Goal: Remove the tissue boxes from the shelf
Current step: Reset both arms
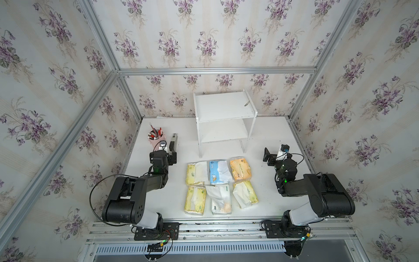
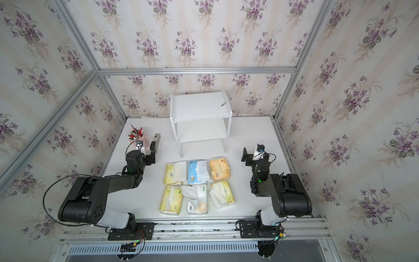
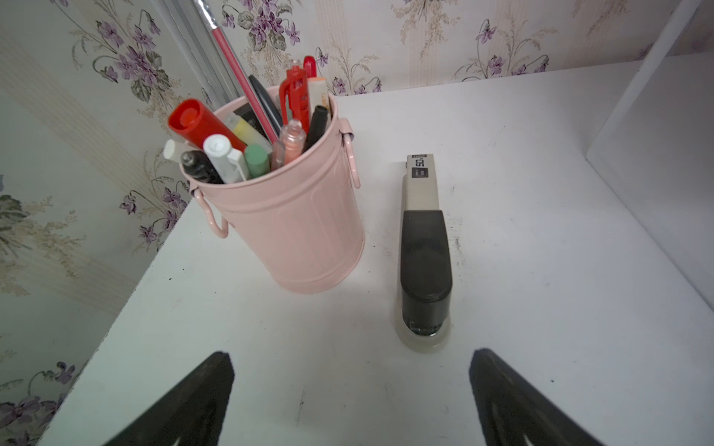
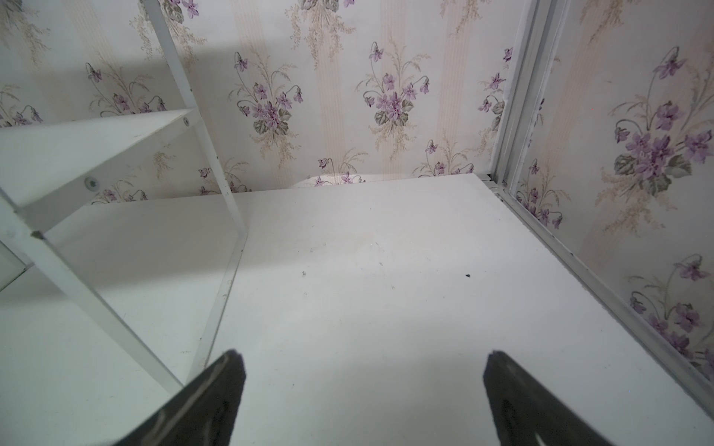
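Place: robot test cell dressed as a home desk corner
Walls: violet-flower wallpaper on panels in an aluminium frame
Floor: white tabletop, slotted rails carrying two arm bases
Props: pink pen cup, stapler, white shelf

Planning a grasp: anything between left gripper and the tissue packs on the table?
Nothing visible. Bare table between the left gripper and the tissue packs; the pink cup and stapler sit ahead of its open jaws, away from them.
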`<state>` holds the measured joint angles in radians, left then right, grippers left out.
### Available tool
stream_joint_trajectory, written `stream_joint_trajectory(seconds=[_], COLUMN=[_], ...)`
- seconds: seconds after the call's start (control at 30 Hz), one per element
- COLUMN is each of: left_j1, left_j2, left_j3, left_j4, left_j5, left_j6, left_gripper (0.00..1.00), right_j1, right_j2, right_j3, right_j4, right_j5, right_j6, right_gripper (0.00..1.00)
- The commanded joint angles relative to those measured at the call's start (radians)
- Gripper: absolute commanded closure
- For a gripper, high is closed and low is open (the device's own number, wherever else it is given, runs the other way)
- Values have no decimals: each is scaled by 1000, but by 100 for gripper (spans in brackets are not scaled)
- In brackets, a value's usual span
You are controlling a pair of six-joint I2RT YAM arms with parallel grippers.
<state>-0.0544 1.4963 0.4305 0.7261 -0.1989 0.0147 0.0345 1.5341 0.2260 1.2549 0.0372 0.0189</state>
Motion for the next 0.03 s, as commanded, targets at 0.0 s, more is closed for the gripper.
stream_joint_trajectory(seconds=[0.0], left_j1=[1], left_j2=[0], left_j3=[4], left_j4=[-6], left_j5=[0], left_j6=[-8], left_gripper=[1], right_j1=[2], right_j2=[1], right_j3=[3], right_j4=[0], right_j5=[10], right_j6=[-8], right_gripper=[0])
